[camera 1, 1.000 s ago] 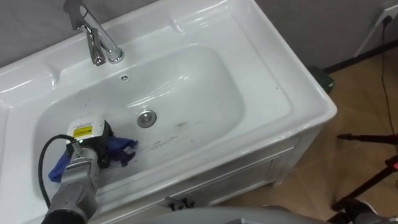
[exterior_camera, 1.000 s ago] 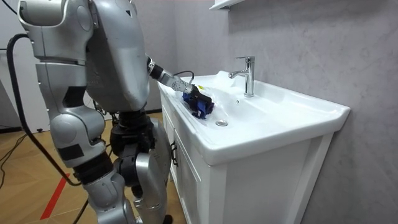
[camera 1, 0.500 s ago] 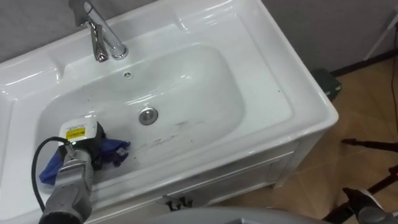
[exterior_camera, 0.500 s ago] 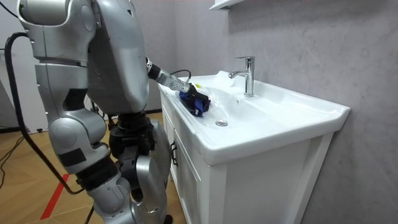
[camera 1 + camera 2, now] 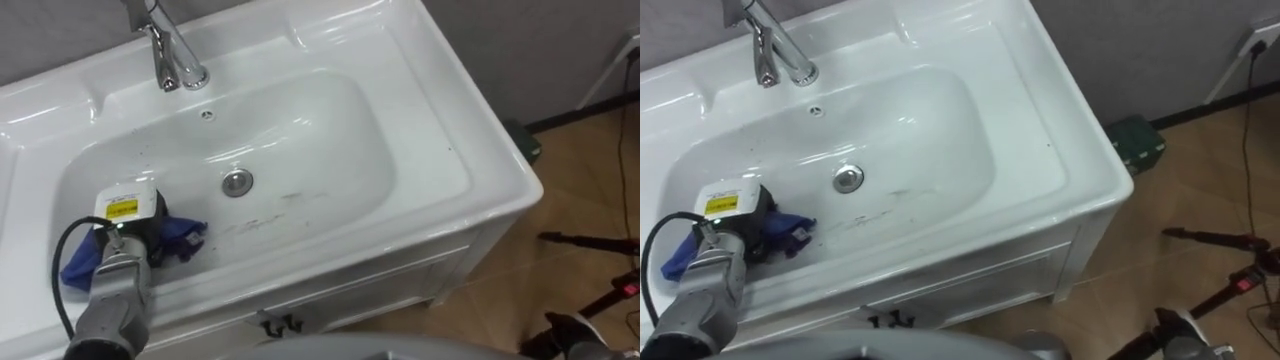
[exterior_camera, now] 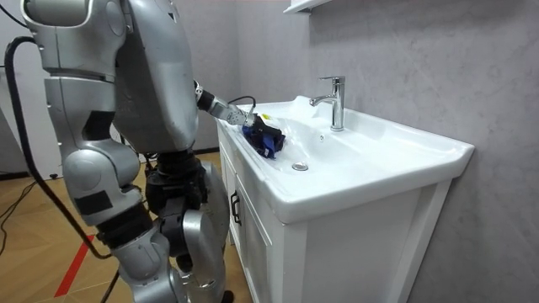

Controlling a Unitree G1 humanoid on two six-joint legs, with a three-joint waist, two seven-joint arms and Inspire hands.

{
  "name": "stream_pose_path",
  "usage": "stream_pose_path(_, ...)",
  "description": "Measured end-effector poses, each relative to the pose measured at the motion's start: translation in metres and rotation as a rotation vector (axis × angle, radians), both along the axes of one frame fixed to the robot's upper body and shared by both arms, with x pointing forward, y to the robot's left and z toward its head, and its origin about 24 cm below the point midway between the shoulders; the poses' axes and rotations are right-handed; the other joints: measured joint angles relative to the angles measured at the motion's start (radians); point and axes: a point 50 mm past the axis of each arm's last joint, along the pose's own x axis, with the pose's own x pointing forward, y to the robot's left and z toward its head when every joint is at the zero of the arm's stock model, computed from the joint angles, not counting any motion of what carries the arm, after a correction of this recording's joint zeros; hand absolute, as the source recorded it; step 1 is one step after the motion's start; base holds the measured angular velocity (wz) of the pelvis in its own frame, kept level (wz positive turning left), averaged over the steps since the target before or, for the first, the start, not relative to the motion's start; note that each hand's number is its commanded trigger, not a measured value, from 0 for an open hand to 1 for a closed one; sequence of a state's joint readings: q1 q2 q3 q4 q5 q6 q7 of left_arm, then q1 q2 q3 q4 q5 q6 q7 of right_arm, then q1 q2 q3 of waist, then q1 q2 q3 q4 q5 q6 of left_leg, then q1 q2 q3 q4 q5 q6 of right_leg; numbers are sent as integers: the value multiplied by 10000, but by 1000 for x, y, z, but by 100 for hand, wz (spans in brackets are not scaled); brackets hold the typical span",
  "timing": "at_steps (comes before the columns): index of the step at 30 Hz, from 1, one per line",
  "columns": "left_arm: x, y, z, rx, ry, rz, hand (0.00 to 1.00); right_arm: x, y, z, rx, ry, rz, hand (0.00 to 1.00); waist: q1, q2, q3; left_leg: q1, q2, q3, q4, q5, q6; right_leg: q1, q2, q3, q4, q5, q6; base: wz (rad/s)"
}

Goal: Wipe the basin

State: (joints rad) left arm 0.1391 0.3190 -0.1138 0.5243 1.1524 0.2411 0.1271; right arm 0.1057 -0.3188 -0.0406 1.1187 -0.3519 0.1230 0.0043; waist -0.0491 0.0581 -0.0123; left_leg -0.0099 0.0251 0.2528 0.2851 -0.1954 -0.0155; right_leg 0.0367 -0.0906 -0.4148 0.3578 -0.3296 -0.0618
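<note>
A white basin is set in a white vanity, and I stand at its front edge. My left hand rests low on the basin's left slope with its fingers curled into a bunched blue cloth. The cloth pokes out on both sides of the hand and lies against the porcelain. The right eye view shows the same left hand and blue cloth. In the room view the left hand and the blue cloth sit inside the basin's far end. Faint grey streaks mark the basin floor right of the cloth.
A chrome tap stands at the basin's back edge, above a small overflow hole and the round drain. Below the rim is a cabinet front with dark handles. On the wooden floor to the right are black stand legs and a dark box.
My left hand has slid the blue cloth a little towards the basin's left end. The eye view itself has also shifted slightly.
</note>
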Motion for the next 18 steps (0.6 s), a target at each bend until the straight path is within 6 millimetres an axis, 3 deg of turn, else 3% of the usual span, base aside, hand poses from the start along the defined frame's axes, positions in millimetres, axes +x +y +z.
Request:
stream_pose_path(4,10,-5,6,207,-365,-3,100,-3,6,-4,141,248,241,0,-32,-289,126,-13,-18,-50,-124,151,20,-35,38,-15,-152,59,-11,7)
stream_pose_path(11,36,-24,11,-435,-933,-108,100,7,25,-10,509,237,790,0,-364,-636,146,-306,-26,-25,-150,225,68,-197,18,-115,-143,81,-11,12)
stream_pose_path(18,69,-60,19,-1354,-1230,-917,100,10,39,-16,833,659,1133,0,-553,-719,182,-409,-22,85,-168,242,96,-373,12,93,-131,106,20,1)
